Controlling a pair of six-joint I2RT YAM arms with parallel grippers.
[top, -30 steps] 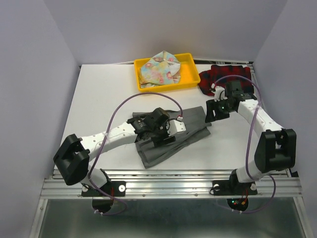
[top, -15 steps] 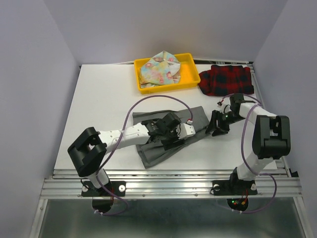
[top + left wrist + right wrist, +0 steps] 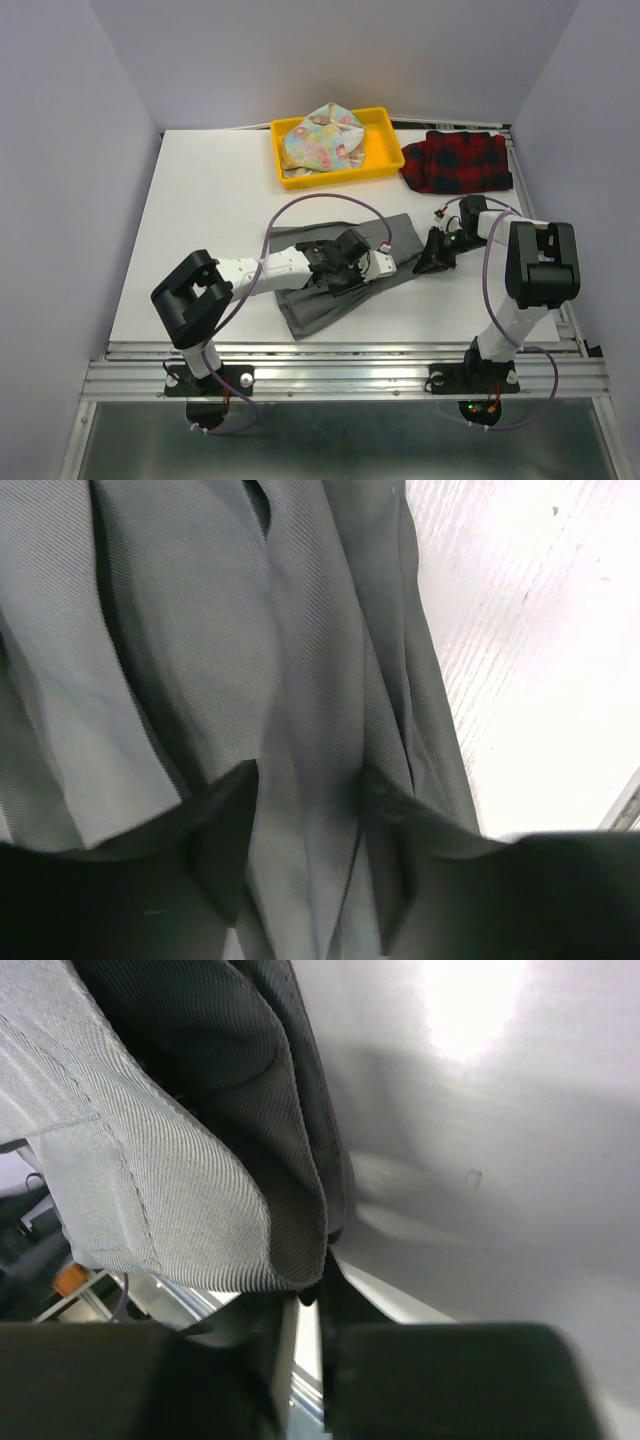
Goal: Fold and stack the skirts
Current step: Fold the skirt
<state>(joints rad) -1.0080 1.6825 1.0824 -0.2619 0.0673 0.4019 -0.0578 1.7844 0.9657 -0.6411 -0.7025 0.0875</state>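
The grey skirt [image 3: 330,290] lies rumpled at the middle of the table. My left gripper [image 3: 352,268] presses down on its centre. In the left wrist view its jaws [image 3: 305,820] stand apart, open, with a raised fold of the grey skirt [image 3: 200,660] between them. My right gripper [image 3: 430,258] sits low at the skirt's right corner. Its jaws [image 3: 318,1295] are nearly together, pinching the hem of the grey skirt [image 3: 180,1180]. The red-and-black plaid skirt [image 3: 458,162] lies at the back right. The floral skirt [image 3: 322,138] is bunched in the yellow tray [image 3: 384,150].
The yellow tray stands at the back centre, close to the plaid skirt. Bare white table [image 3: 210,200] spreads to the left of the grey skirt. Purple cables loop over both arms. A metal rail [image 3: 340,375] runs along the near edge.
My right gripper has come down from beside the plaid skirt to the grey skirt's right corner and closed on its hem. My left gripper slid right along the grey skirt and its jaws narrowed.
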